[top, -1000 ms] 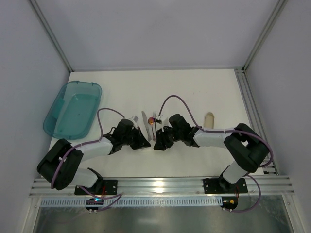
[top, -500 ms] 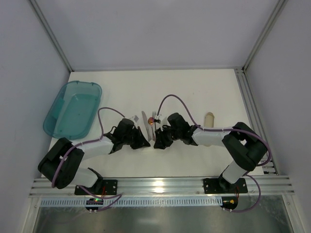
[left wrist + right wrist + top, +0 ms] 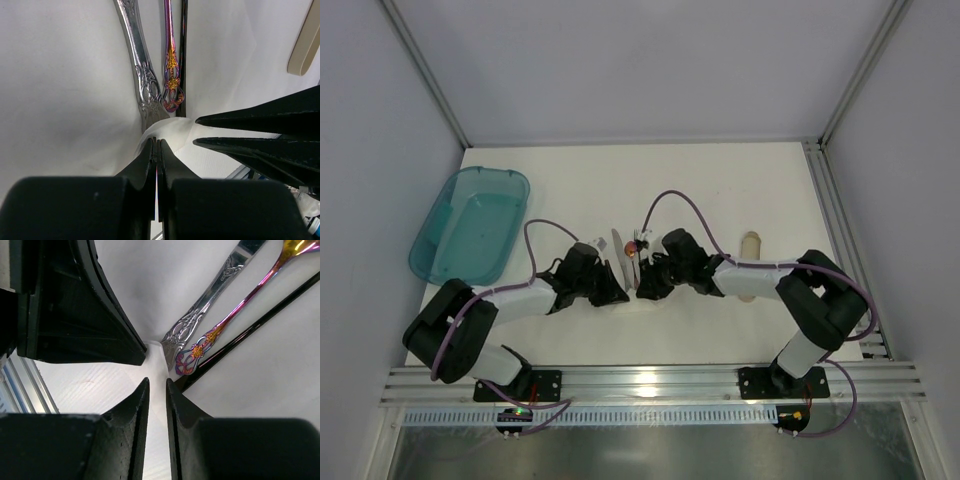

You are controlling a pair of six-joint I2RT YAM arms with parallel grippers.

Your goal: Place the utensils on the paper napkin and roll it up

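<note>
Evidently the work is at the near edge of the napkin, where the first fold goes over the cutlery. The utensils [image 3: 620, 247] lie side by side at the middle of the table, between the two wrists: a silver piece with an ornate handle [image 3: 145, 85], an iridescent purple-and-gold one [image 3: 171, 75] and a fork with a thin black handle [image 3: 183, 60], all with their handle ends toward the arms. They rest on the paper napkin [image 3: 172, 132], whose near edge is humped up against those handle ends.

The left gripper [image 3: 156, 146] has its fingers pressed together right at that hump and looks to be pinching the paper. The right gripper [image 3: 157, 388] sits just beside it, its fingers a narrow slot apart with nothing visibly caught between them.

To do this step well, the right gripper should catch the same lifted edge close beside the left one, so the fold is held at two points and lies square. Both should then carry the edge over the handles together, low and at an even pace. If one leads, the fold will likely skew and the slim pieces may slide apart. Thin paper probably tears under a sideways tug, so the pull should run along the utensils, not across them.
</note>
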